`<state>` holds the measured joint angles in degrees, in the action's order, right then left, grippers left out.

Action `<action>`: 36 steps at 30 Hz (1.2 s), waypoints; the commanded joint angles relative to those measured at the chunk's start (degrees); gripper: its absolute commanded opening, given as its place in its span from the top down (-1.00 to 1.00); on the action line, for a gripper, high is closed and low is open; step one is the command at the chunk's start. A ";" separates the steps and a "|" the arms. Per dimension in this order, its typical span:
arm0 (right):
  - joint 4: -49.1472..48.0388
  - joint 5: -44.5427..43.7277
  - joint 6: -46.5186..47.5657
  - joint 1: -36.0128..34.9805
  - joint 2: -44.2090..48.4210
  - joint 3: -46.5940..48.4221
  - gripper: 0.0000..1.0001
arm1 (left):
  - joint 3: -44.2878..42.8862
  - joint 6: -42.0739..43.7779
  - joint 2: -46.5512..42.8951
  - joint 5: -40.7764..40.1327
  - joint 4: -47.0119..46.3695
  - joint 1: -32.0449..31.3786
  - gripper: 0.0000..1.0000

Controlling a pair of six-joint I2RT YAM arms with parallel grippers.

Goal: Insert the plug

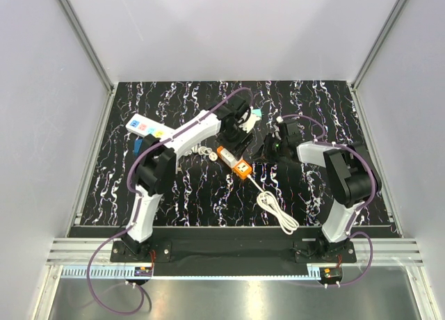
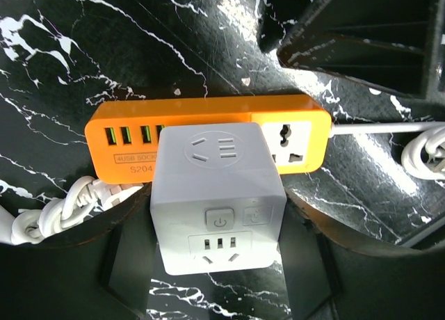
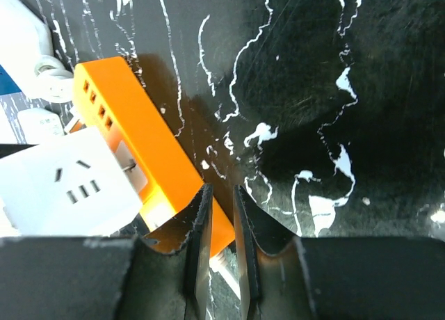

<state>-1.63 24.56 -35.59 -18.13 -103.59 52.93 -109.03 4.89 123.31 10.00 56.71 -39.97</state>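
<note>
The plug (image 2: 217, 188), a white cube with sockets and a power button on its faces, sits between my left gripper's (image 2: 217, 261) dark fingers (image 2: 125, 264), which are shut on its sides. It hangs over the middle of the orange power strip (image 2: 132, 136), beside the strip's universal socket (image 2: 290, 140). In the right wrist view the plug (image 3: 62, 184) is at the strip (image 3: 149, 163) with a metal prong showing between them. My right gripper (image 3: 221, 195) is slightly open, tips at the strip's cable end. In the top view the left gripper (image 1: 235, 136) partly hides the plug above the strip (image 1: 242, 169).
The strip's white cable (image 1: 274, 205) coils toward the near edge. A white strip with coloured buttons (image 1: 147, 129) lies far left, small white parts (image 1: 201, 152) lie beside it, and a tiny teal cube (image 1: 256, 113) is behind the grippers. The right gripper's body (image 2: 361, 28) looms close.
</note>
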 commanded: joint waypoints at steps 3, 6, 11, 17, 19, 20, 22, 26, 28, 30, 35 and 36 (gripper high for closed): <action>-0.31 -1.53 1.32 -0.33 4.36 -0.37 0.50 | 4.71 -1.28 3.96 -2.09 -1.07 -1.08 1.00; -0.22 -1.70 1.23 -0.33 5.06 -0.46 0.51 | 4.62 -2.07 4.49 -1.30 -1.25 -1.08 1.00; -0.13 -2.32 1.23 -0.33 5.94 -0.80 0.52 | 14.26 -4.53 -0.16 -2.44 -6.95 -2.31 1.00; -0.13 -4.08 1.49 -0.24 6.65 -1.77 0.53 | 29.38 -8.49 -8.51 -6.13 -16.79 -3.45 1.00; -0.13 -4.08 1.58 -0.24 6.47 -1.95 0.53 | 30.54 -9.01 -9.14 -5.26 -19.69 -3.54 1.00; -0.13 -4.43 1.58 -0.24 6.38 -2.12 0.54 | 30.20 -8.93 -8.61 -4.99 -19.88 -3.54 1.00; -0.22 -4.34 1.49 -0.24 6.38 -2.30 0.54 | 29.50 -8.84 -6.86 -3.59 -20.14 -3.54 1.00; -0.13 -4.34 1.49 -0.24 7.52 -3.35 0.52 | 28.35 -9.72 -6.32 -2.79 -20.23 -3.54 0.71; 0.13 -4.43 1.75 -0.24 8.23 -3.44 0.46 | 27.91 -9.81 -7.64 -4.10 -19.71 -3.54 0.32; 1.01 -4.78 2.11 -0.24 9.37 -3.36 0.42 | 26.42 -9.11 -9.30 -4.28 -18.74 -3.45 0.17; 5.13 -5.39 3.86 -0.24 12.61 -2.04 0.16 | 18.97 -8.67 -12.12 -6.39 -13.21 -3.45 -0.35; 5.58 -5.48 4.65 -0.24 13.15 -1.78 0.13 | 17.81 -8.66 -12.82 -6.57 -12.51 -3.45 -0.40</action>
<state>1.52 20.49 -33.58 -18.11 -94.06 49.47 -87.24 -2.15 111.07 3.07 35.81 -42.63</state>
